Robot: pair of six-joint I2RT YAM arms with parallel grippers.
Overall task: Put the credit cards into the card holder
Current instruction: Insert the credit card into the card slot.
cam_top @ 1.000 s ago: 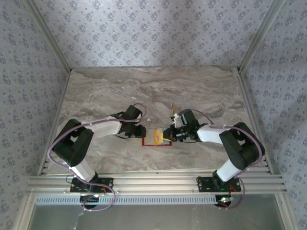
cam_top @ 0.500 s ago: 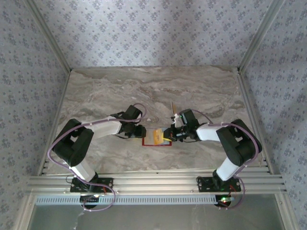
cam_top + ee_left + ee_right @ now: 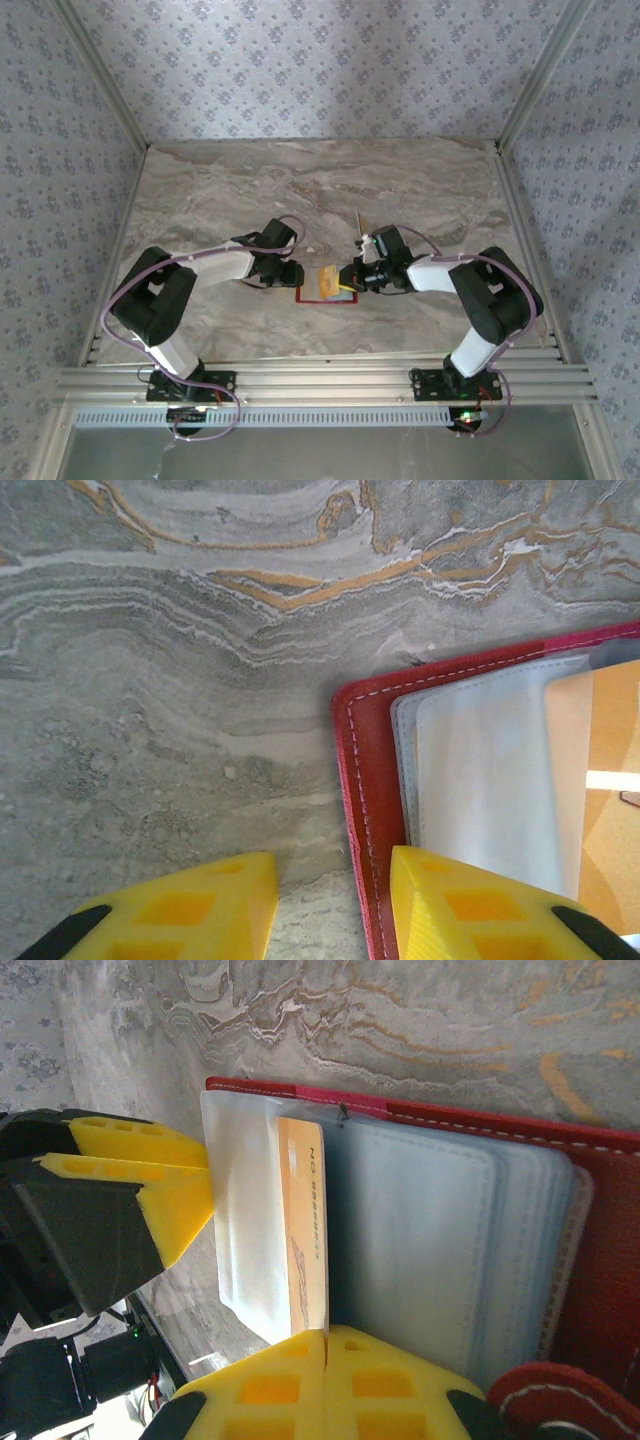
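Right wrist view: the right gripper (image 3: 327, 1345) is clenched on one end of the tan-yellow card (image 3: 303, 1225). The card lies against the clear sleeves (image 3: 245, 1220) of the open card holder (image 3: 610, 1290). You cannot tell whether its leading edge has entered a pocket. The holder lies flat on the bench (image 3: 150, 730) between the two arms. The left gripper (image 3: 330, 870) is released, with its fingers spread at the holder's outer red border. One finger overlaps that border, but contact cannot be confirmed.

The step in hand is judged to be card insertion. Proceed as follows:

1. Set the card's leading edge parallel to the pocket mouth before you advance.
2. Hold the card at a shallow angle to the sleeve, so that it slides in rather than digs.
3. Advance slowly along the card's long axis. The sleeves look thin and are likely to buckle under side load.
4. Steady the holder with the left gripper, since a light wallet may slide on smooth stone.
5. Release only when the card is seated.
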